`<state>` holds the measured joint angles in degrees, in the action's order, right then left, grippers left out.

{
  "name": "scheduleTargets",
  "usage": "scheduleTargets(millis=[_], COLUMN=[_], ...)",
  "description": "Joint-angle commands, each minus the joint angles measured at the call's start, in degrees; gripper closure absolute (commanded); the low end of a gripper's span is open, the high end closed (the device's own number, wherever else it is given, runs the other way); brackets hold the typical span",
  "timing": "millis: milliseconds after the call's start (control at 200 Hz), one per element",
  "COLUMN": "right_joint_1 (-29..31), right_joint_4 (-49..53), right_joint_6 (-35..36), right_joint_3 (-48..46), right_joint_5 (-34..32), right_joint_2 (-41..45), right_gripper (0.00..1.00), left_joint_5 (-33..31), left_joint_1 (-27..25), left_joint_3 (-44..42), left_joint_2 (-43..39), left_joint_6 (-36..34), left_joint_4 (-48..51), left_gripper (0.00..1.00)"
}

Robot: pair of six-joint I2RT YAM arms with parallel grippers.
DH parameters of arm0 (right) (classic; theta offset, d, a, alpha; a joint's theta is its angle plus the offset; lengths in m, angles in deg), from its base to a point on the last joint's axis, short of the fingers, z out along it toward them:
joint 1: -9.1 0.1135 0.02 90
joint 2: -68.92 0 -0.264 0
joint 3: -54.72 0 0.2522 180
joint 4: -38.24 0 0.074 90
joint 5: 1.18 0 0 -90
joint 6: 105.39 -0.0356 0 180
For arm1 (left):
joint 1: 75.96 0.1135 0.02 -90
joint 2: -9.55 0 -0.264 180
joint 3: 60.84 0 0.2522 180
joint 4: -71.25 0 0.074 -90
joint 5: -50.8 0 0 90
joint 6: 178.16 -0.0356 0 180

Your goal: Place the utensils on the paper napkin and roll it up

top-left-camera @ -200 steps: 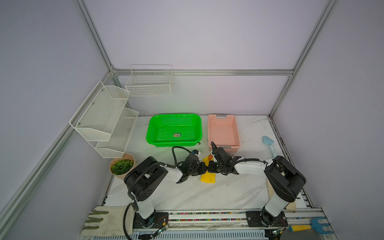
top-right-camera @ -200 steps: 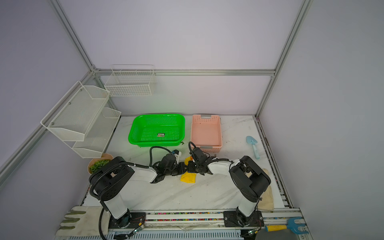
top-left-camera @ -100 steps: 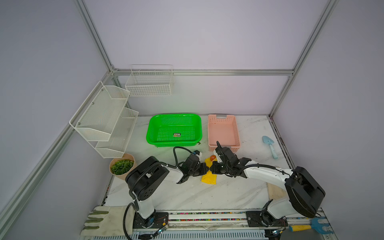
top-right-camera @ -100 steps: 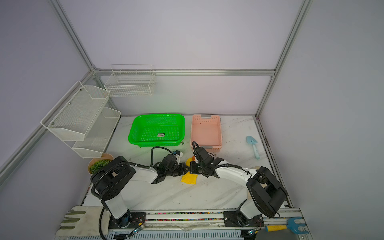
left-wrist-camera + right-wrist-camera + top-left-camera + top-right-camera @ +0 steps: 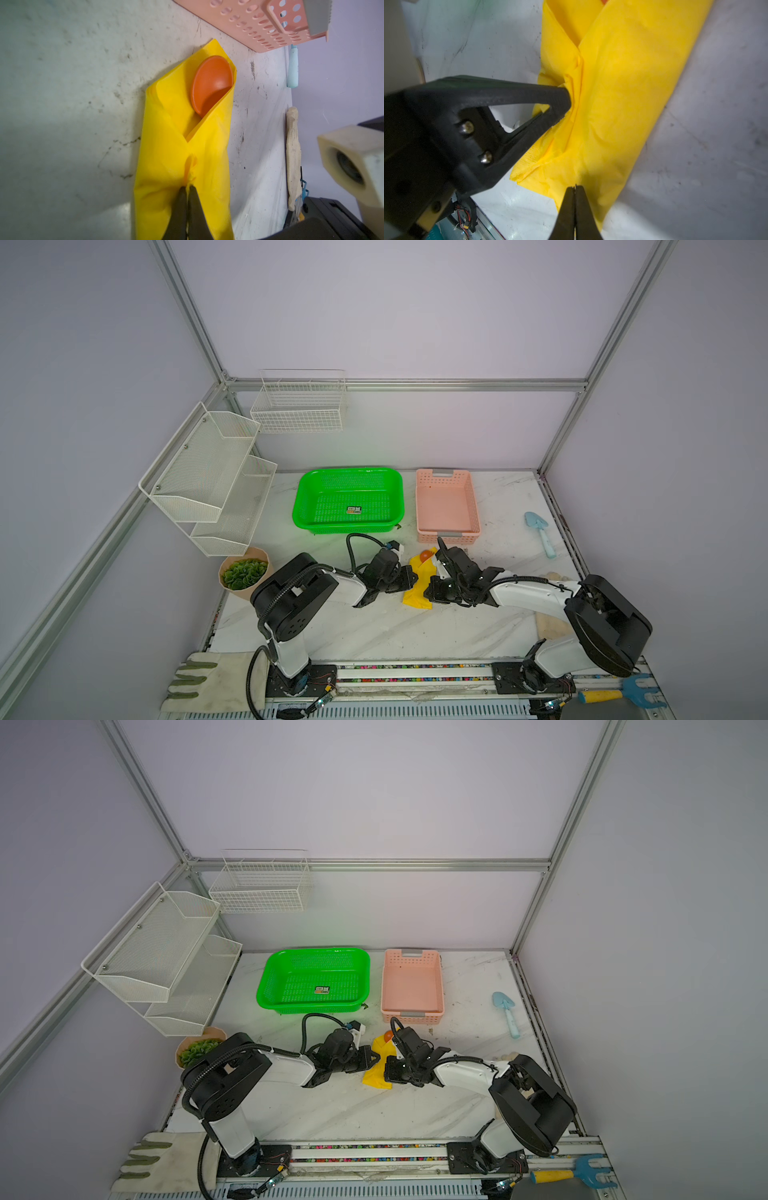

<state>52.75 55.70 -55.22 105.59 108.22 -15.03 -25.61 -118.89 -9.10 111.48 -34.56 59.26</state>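
L tool [image 5: 188, 187], shut, pinches napkin [image 5: 166, 145] seam; R tool [image 5: 574, 188], jaws closed, sits at roll's edge, hold unclear. A tug could tear paper, freeing spoon [image 5: 212, 83].

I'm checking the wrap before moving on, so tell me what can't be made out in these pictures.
- Fork and knife: seen in no view; if wrapped, the folded paper napkin covers them.
- Spoon: only its bowl shows in the left wrist view; the napkin hides the handle.
- Right claw: shut at the napkin in the right wrist view; whether it pinches paper is unclear.
- Napkin's spoon end: cut off by the right wrist view's edge.
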Motion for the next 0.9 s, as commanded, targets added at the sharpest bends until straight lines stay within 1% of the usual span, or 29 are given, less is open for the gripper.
scheduleTargets(millis=[0, 290, 615, 685, 895], right_joint_1=[0.35, 3.15, 3.49, 3.68, 4.21], right_joint_4=[-1.05, -5.23, -3.39, -2.37, -2.58], right_joint_6=[-1.01, -2.8, -3.14, -3.3, -3.79], right_joint_3=[1.08, -0.14, -1.2, -1.24, -2.46], right_joint_5=[0.69, 1.69, -1.61, -3.15, -4.1], right_joint_2=[1.58, -2.71, -5.3, -5.88, -6.76], right_gripper=[0.93, 0.93, 0.95, 0.95, 0.95], left_joint_5=[-1.19, -1.1, -1.37, -1.37, -0.84], left_joint_1=[-0.33, -0.39, -0.22, -0.05, -0.04], left_joint_3=[-2.16, -1.68, -1.94, -2.02, -1.33], left_joint_2=[-0.78, -0.21, -0.67, -0.95, -4.52], left_joint_6=[0.1, 0.01, -0.08, 0.01, 0.01], left_joint_4=[3.65, 3.65, 3.91, 3.93, 4.44], left_gripper=[1.0, 1.0, 1.0, 1.0, 1.0])
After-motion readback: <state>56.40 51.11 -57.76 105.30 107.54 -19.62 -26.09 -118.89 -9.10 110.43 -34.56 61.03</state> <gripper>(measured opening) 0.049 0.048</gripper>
